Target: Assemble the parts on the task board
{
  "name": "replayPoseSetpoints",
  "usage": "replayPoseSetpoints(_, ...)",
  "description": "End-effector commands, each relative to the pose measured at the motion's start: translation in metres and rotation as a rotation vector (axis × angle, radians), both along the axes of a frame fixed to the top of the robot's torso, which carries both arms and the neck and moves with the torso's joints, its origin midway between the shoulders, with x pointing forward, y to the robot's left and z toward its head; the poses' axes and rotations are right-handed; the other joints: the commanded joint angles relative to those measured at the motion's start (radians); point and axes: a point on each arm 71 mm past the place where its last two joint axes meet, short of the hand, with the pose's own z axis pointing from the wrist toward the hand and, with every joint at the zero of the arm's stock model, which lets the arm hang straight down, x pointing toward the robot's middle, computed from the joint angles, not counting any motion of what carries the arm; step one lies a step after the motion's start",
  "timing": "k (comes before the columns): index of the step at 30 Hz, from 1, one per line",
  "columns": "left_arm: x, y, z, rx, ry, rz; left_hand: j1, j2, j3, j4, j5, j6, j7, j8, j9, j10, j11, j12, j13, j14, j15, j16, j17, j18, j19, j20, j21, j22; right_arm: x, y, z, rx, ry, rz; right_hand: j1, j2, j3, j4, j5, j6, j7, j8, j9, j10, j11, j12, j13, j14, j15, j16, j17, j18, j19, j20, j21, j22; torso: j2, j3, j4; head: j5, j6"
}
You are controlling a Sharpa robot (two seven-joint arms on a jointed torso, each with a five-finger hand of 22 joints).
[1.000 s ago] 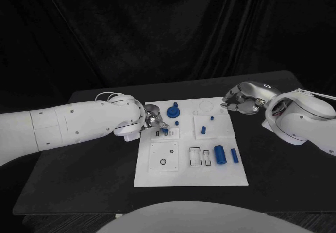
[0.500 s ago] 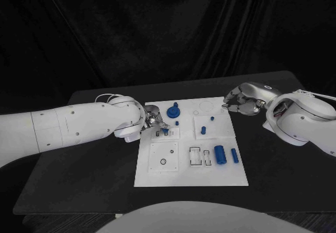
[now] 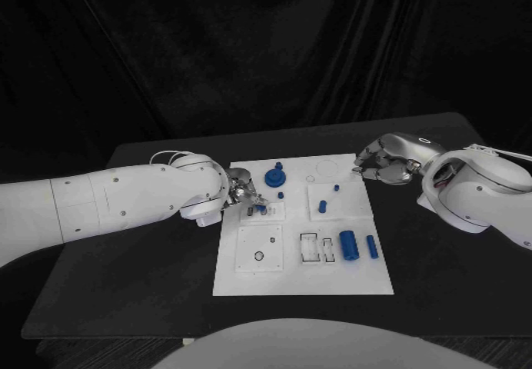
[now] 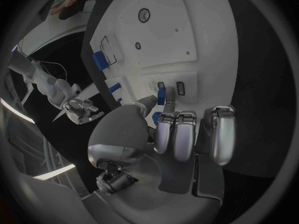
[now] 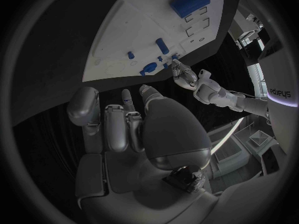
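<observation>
The white task board (image 3: 301,265) lies in the middle of the black table. My left hand (image 3: 244,191) is over the board's far left part and pinches a small blue part (image 3: 258,207) between thumb and a finger. In the left wrist view that small blue part (image 4: 161,93) stands upright right next to two small rectangular slots (image 4: 181,88). My right hand (image 3: 384,163) hovers at the board's far right corner, fingers curled in and holding nothing. A large blue cylinder (image 3: 348,244) and a slim blue peg (image 3: 371,247) lie on the board's right side.
Also on the board are a round blue knob (image 3: 275,178), a short blue peg (image 3: 321,206) and empty rectangular recesses (image 3: 316,248). The right wrist view shows the board (image 5: 143,30) and my left hand (image 5: 187,77) beyond it. Bare black table surrounds the board.
Almost nothing differs. The left hand keeps the small blue part over the same slots, shifted only slightly. The right hand stays by the far right corner.
</observation>
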Motion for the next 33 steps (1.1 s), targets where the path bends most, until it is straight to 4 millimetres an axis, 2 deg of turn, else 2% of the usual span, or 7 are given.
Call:
replayPoseSetpoints(1,-0.0013,-0.0002,-0.0023,-0.005,0.004,-0.010,-0.001,-0.003,-0.005,0.001,-0.006,-0.008,-0.001,-0.007,0.001,0.103,0.007,0.000,0.262,0.107,0.007,0.003,0.263,0.009,-0.001,0.004,-0.004,0.160,0.0000,-0.0023,-0.0020,-0.008,0.014,-0.020,0.009,-0.003,0.005,0.001,0.003,-0.001,0.001,-0.007,-0.002,0.061,0.005,-0.005,0.214,0.051,0.005,-0.003,0.021,0.013,-0.006,0.001,-0.005,0.113,0.001,-0.0012,0.0004,0.000,0.000)
replayPoseSetpoints(9,-0.0027,-0.0005,-0.0056,-0.006,0.012,-0.013,0.002,-0.002,-0.006,0.001,-0.010,-0.009,-0.001,-0.006,0.004,0.103,0.008,0.000,0.262,0.107,0.008,0.003,0.263,0.009,-0.001,0.005,-0.004,0.160,-0.0002,-0.0033,-0.0025,-0.010,0.016,-0.023,0.009,-0.003,0.005,0.001,0.003,-0.001,0.001,-0.007,-0.002,0.061,0.005,-0.005,0.214,0.051,0.005,-0.003,0.021,0.013,-0.006,0.001,-0.005,0.113,0.001,-0.0007,0.0016,0.000,0.000)
replayPoseSetpoints(20,-0.0047,-0.0022,-0.0075,-0.007,0.021,-0.024,0.007,-0.001,-0.008,-0.002,-0.011,-0.011,-0.001,-0.002,0.010,0.103,0.008,0.000,0.262,0.107,0.009,0.003,0.263,0.009,-0.003,0.007,-0.006,0.159,-0.0002,-0.0034,-0.0029,-0.012,0.019,-0.024,0.010,-0.003,0.006,0.001,0.004,-0.001,0.002,-0.007,-0.002,0.061,0.005,-0.005,0.214,0.050,0.005,-0.004,0.020,0.013,-0.006,0.001,-0.006,0.113,0.001,-0.0011,-0.0002,0.000,0.000)
replayPoseSetpoints(33,-0.0060,-0.0033,-0.0072,-0.025,0.016,-0.039,0.044,0.005,-0.008,-0.023,0.008,-0.015,-0.005,0.018,0.038,0.103,0.006,0.000,0.262,0.107,0.008,0.003,0.263,0.010,-0.004,0.009,-0.008,0.160,-0.0001,-0.0033,-0.0037,-0.016,0.024,-0.026,0.023,-0.003,0.018,-0.009,0.023,0.001,0.002,-0.008,-0.006,0.060,0.006,-0.006,0.213,0.050,0.005,-0.006,0.018,0.014,-0.007,0.001,-0.013,0.112,0.001,0.0005,0.0008,-0.001,0.000)
